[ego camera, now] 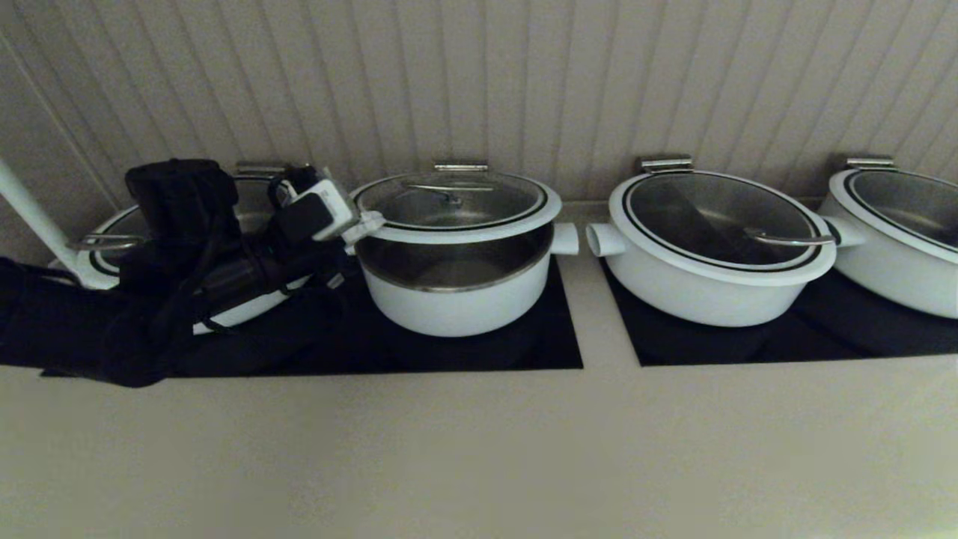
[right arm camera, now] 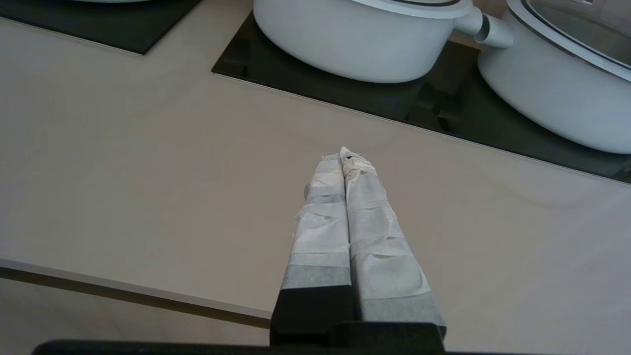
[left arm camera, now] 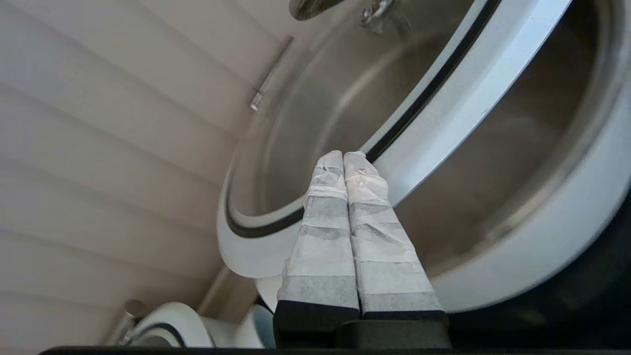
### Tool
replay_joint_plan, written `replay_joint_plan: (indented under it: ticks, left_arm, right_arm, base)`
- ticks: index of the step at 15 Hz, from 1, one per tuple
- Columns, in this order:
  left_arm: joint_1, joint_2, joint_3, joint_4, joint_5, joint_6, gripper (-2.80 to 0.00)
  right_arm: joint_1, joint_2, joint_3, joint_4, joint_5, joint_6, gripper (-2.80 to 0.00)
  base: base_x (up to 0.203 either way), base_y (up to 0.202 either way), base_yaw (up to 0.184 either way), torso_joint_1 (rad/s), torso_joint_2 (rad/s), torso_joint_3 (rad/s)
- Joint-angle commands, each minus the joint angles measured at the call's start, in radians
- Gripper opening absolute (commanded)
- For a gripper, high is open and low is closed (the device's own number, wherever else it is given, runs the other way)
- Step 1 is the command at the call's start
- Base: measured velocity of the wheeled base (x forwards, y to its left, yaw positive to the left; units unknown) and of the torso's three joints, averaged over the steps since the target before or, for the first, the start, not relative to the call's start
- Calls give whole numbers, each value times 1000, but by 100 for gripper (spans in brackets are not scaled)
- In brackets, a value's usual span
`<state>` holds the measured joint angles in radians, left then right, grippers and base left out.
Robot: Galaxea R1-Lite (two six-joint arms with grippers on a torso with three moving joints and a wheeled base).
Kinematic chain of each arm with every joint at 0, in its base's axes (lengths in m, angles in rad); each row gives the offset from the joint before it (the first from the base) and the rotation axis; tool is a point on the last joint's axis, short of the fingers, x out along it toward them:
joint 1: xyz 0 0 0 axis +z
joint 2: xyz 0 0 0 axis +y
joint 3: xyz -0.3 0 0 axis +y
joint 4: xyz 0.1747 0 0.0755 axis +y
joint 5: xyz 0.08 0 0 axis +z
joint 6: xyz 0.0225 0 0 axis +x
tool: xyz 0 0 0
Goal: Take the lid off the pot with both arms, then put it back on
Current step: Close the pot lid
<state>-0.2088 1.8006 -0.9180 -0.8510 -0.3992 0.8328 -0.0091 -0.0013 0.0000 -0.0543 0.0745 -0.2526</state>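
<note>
The lid (ego camera: 456,202) hangs tilted above the pot (ego camera: 456,299), its front edge raised so the steel inside shows beneath. My left gripper (ego camera: 368,222) is at the lid's left rim, fingers pressed together with nothing between them. In the left wrist view the gripper (left arm camera: 343,155) has its tips against the lid's white ring (left arm camera: 458,98), above the pot's rim (left arm camera: 542,246). Whether the tips are under or over the rim I cannot tell. My right gripper (right arm camera: 343,154) is shut and empty over the beige counter, out of the head view.
A wider lidded pot (ego camera: 718,247) stands right of the pot, another at far right (ego camera: 898,232), and one behind my left arm (ego camera: 112,239). All stand on black cooktops (ego camera: 554,344) against a slatted wall. The beige counter (ego camera: 449,449) runs along the front.
</note>
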Motion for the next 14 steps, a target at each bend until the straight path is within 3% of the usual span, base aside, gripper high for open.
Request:
replay_joint_plan:
  ticks: [1, 8, 14]
  left_arm:
    - [0, 6, 31, -22, -3, 5, -280]
    - [0, 8, 129, -83, -3, 17, -280]
    - [-1, 50, 143, -142, -3, 19, -280]
  right_arm:
    - [0, 1, 0, -1, 1, -1, -280]
    - [0, 1, 0, -1, 1, -2, -280]
    - [0, 1, 0, -1, 1, -1, -280]
  base:
    - [0, 0, 0, 0, 0, 0]
    - [0, 0, 0, 0, 0, 0]
    - [0, 0, 0, 0, 0, 0]
